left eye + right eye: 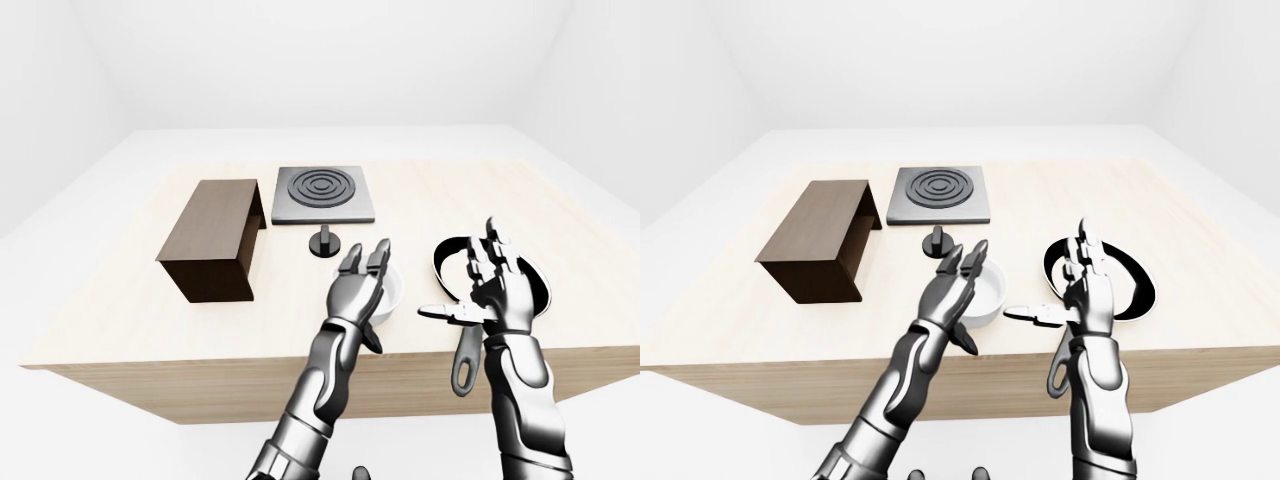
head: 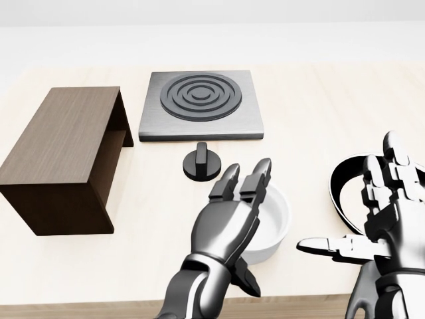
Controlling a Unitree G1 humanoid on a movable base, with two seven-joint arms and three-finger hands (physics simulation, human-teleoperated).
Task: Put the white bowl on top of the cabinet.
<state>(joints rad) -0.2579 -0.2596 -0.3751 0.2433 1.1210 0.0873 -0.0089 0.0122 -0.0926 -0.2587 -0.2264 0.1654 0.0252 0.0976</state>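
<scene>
White bowl (image 2: 273, 220) sits ungrasped at lower centre; your left hand (image 2: 228, 222) hovers over it, fingers (image 2: 257, 178) spread. Close on its rim, then lift toward the cabinet (image 2: 63, 143).

On the bench (image 2: 312, 100) in our head view, the cabinet (image 2: 63, 156) sits at the left and the hob plate (image 2: 201, 104) just right of it, toward the top. Below the hob stands a knob (image 2: 202, 162), and below that the bowl (image 2: 272, 219), partly behind our left hand (image 2: 226, 229). The pan (image 1: 447, 262) lies at the right, behind our right hand (image 2: 388, 226).
</scene>
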